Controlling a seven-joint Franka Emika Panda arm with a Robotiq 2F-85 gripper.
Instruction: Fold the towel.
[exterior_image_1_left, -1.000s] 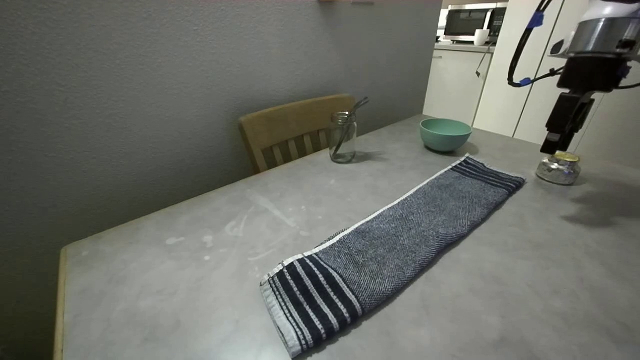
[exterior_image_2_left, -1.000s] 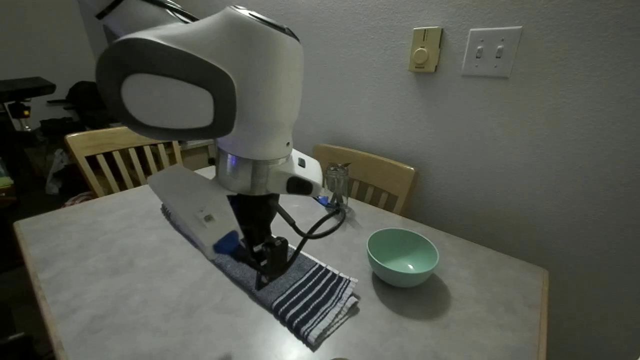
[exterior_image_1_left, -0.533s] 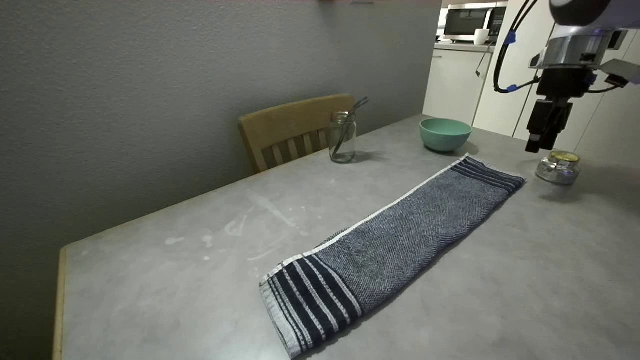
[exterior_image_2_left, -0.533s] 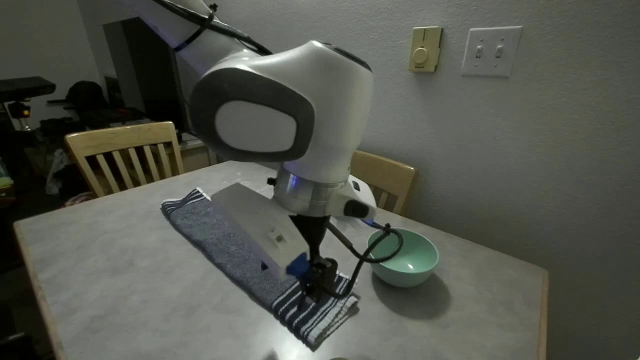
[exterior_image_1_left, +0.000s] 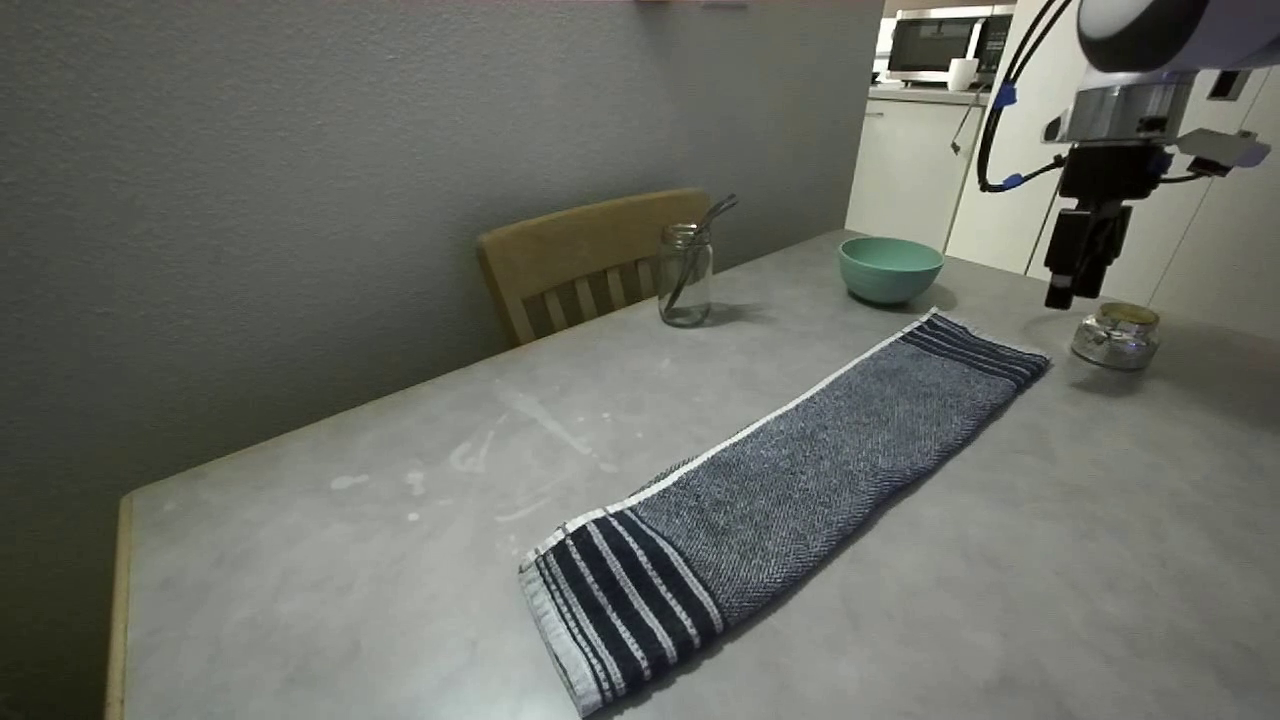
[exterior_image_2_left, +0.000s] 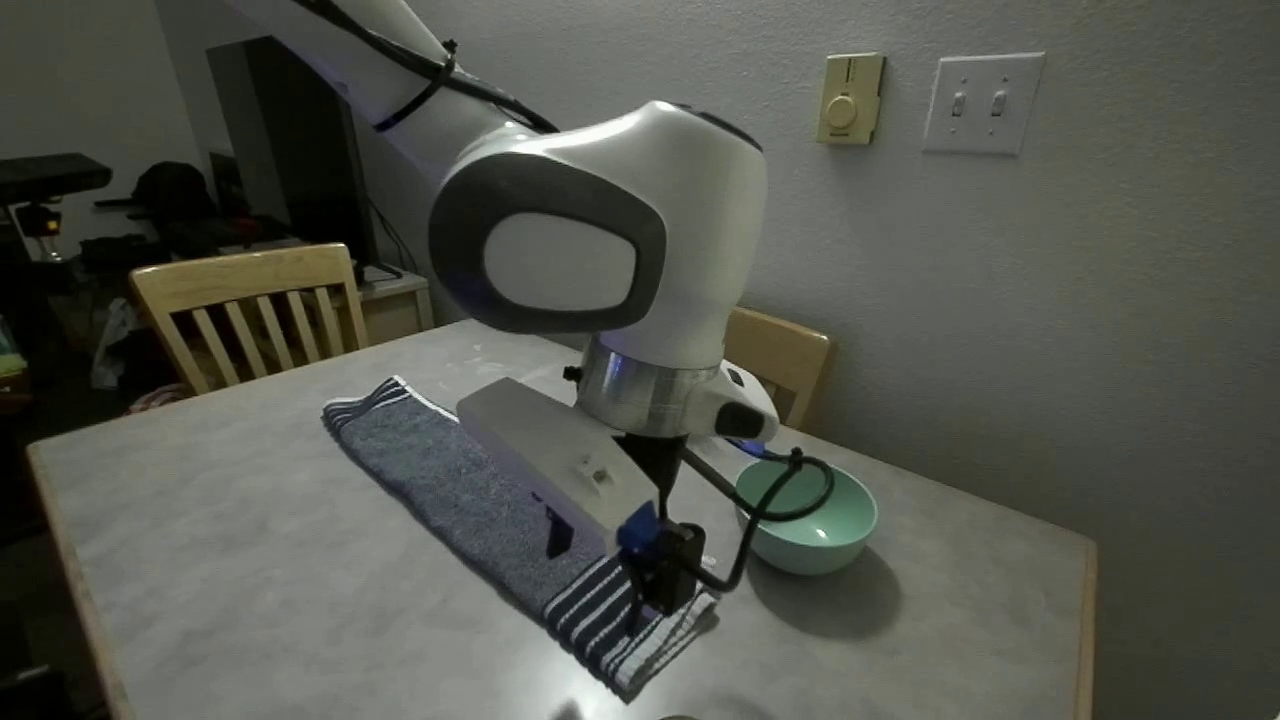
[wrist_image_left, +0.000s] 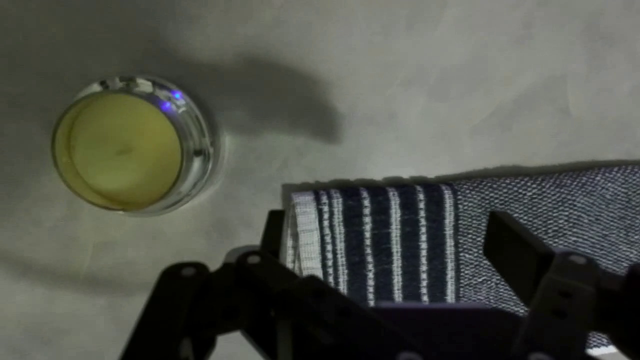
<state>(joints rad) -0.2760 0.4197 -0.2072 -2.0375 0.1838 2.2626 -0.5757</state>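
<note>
The towel (exterior_image_1_left: 800, 475) lies flat as a long narrow strip on the table, grey with navy and white striped ends; it also shows in an exterior view (exterior_image_2_left: 450, 475). More than one layer shows at the striped end near the bowl. My gripper (exterior_image_1_left: 1075, 285) hangs above the table near that end; in an exterior view the gripper (exterior_image_2_left: 650, 605) covers part of the stripes. In the wrist view the gripper (wrist_image_left: 387, 232) is open, its fingers wide apart. One finger is beyond the white edge of the towel (wrist_image_left: 410, 215), the other over the grey part. Nothing is held.
A green bowl (exterior_image_1_left: 890, 270) stands close to that towel end; it also shows in an exterior view (exterior_image_2_left: 810, 545). A glass candle jar (wrist_image_left: 125, 150) stands just off the same end. A clear jar with utensils (exterior_image_1_left: 687, 275) stands by the wall side, near a chair (exterior_image_1_left: 590, 235).
My gripper has moved to above the towel's striped end near the bowl, slowing lately. The towel has not moved.
</note>
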